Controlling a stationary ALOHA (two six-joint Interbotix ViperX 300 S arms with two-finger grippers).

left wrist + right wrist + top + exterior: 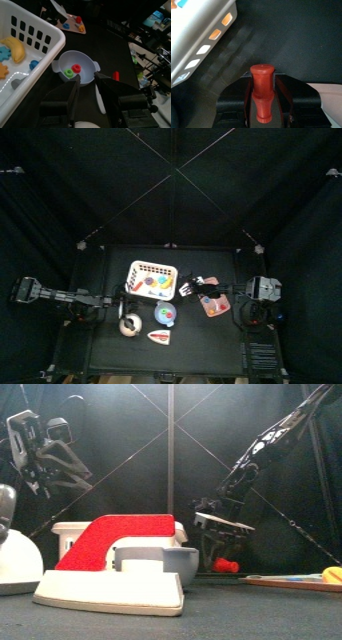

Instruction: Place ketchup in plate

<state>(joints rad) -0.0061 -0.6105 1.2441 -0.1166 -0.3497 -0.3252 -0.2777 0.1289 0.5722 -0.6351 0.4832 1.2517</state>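
Note:
In the right wrist view my right gripper (261, 107) is shut on the ketchup (261, 92), a dark red bottle that sticks out between the jaws. In the top view this gripper (202, 286) hangs between the white basket (152, 278) and the small orange-red plate (217, 304), just beyond the plate's left edge. In the front view the gripper (221, 526) hangs above the table, with the plate's edge (287, 582) low at the right. My left gripper (91, 85) is open and empty, raised at the left (40, 454).
A grey-blue bowl (75, 65) with coloured pieces lies beside the basket (27, 45); it also shows in the top view (166, 314). A red-and-white item (114, 564) stands at the table's front. A white round object (130, 324) lies front left.

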